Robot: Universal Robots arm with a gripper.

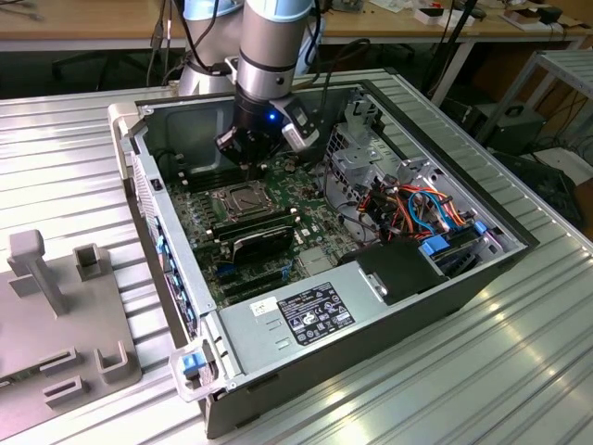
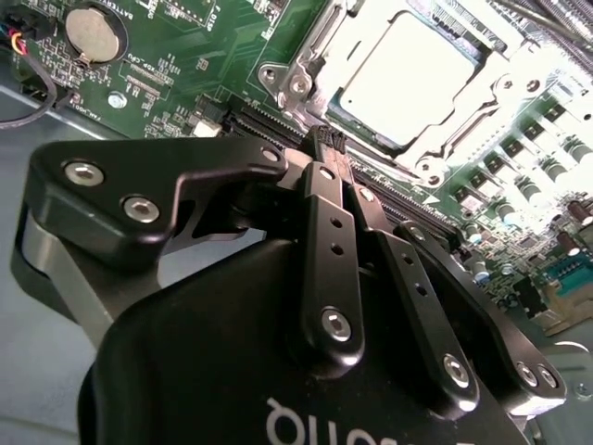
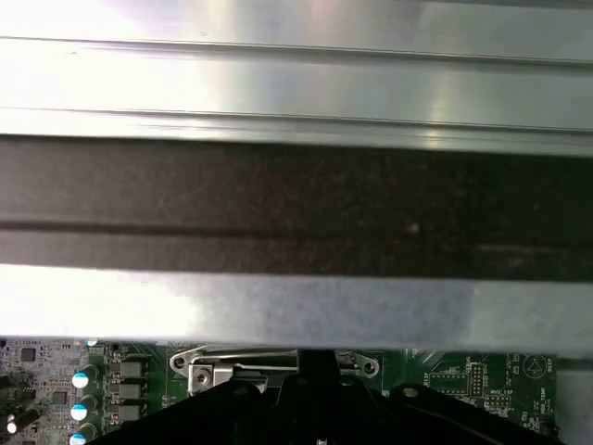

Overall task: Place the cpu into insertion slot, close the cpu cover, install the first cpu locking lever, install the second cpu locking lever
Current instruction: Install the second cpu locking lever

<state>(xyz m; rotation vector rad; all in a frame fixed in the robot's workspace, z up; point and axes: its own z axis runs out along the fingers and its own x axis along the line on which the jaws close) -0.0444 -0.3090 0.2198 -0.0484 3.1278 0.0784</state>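
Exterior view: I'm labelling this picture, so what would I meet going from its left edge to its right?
Grey fixture block → blue latch → cpu in its socket → orange and blue cables → shelf.

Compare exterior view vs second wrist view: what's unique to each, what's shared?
Exterior view: the whole open computer case, its power supply, drive cables, and the grey fixture plate on the exterior view's left. Second wrist view: coin cell battery and the tool's closed fingers up close. Both: tool, cpu seated in its socket, cpu cover closed, green motherboard.
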